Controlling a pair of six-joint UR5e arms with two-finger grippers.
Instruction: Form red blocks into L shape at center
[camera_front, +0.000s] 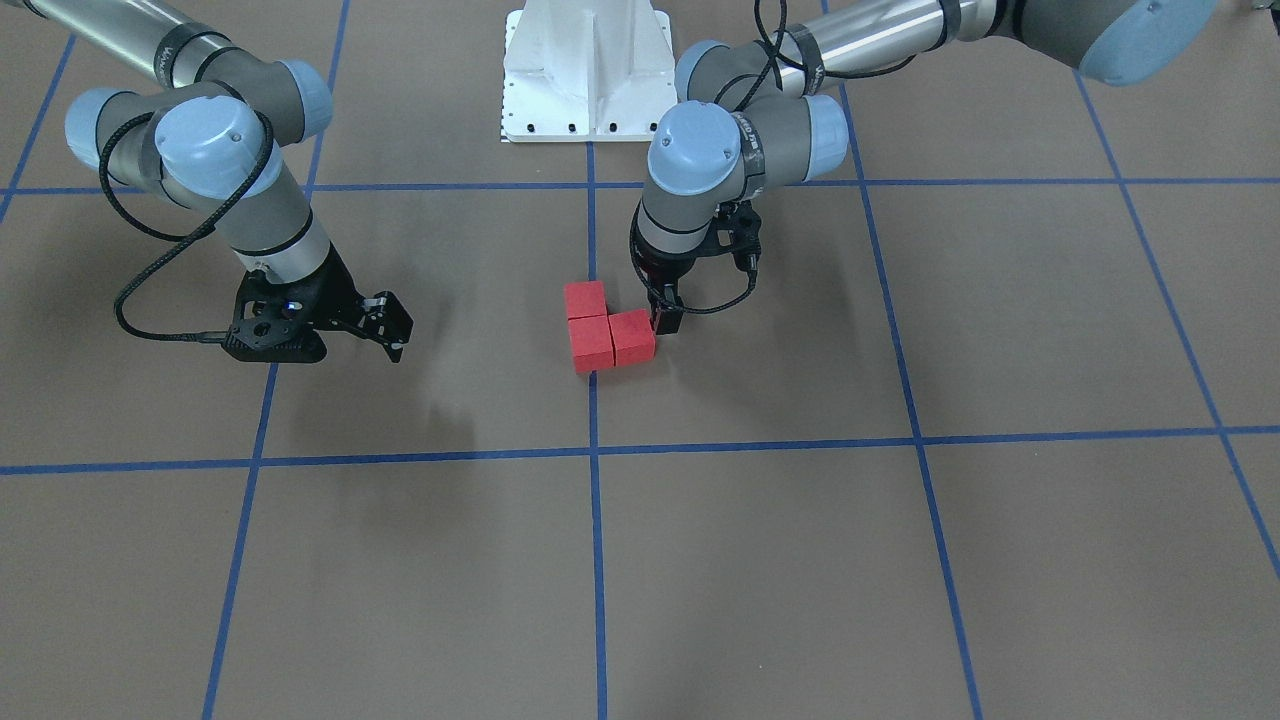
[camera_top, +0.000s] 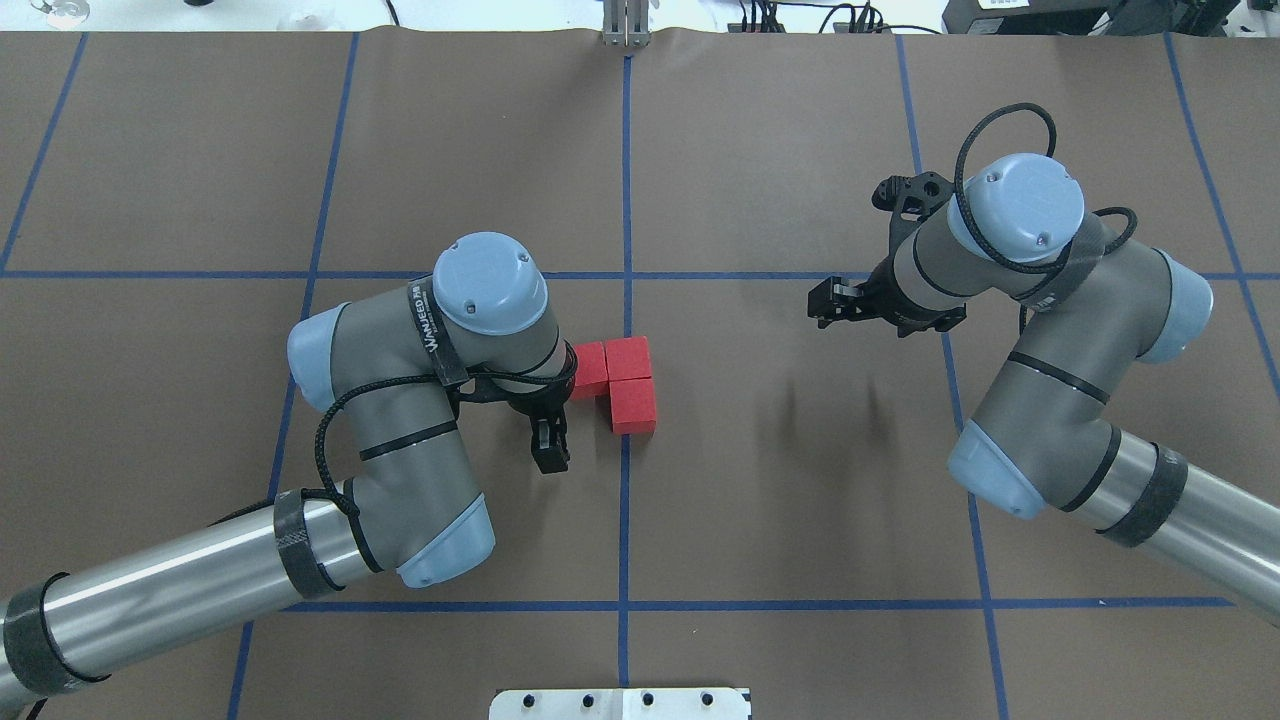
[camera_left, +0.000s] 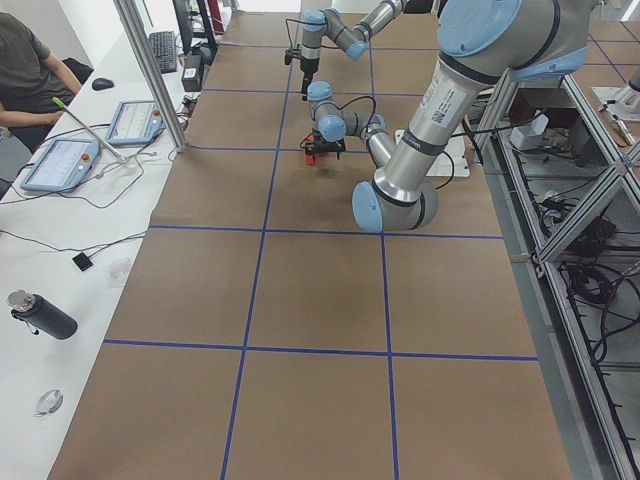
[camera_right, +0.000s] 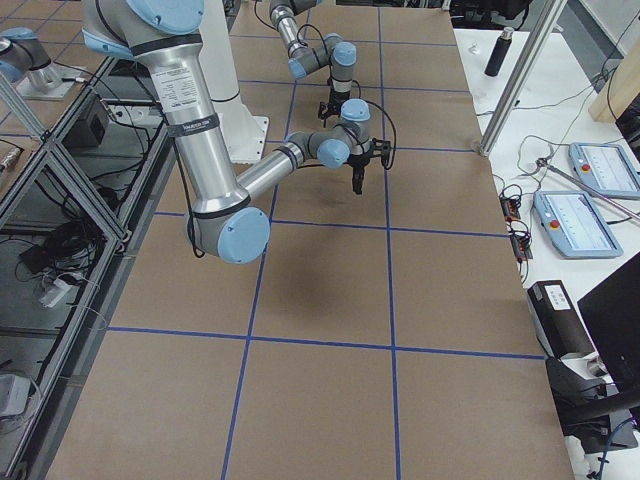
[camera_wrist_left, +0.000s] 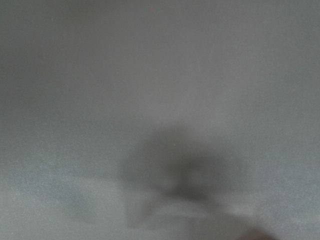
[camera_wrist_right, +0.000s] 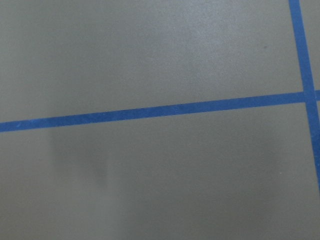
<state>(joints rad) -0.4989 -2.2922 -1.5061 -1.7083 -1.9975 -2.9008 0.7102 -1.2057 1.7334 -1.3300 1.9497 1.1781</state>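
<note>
At the center (camera_top: 640, 470), three red blocks (camera_top: 630, 360), touching, L-shaped

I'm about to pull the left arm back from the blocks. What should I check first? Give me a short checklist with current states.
1. The red blocks form an L with faces together: ok.
2. The L sits on the tape line at the center: ok.
3. Jaws of the left gripper open and off the end block: open, but whether off the block I cannot tell; the left wrist view is only blur.
4. Gap between the left gripper and the end block: cannot tell; the front view shows them side by side, perhaps touching.
5. The right gripper well apart from the red blocks: ok.
</note>
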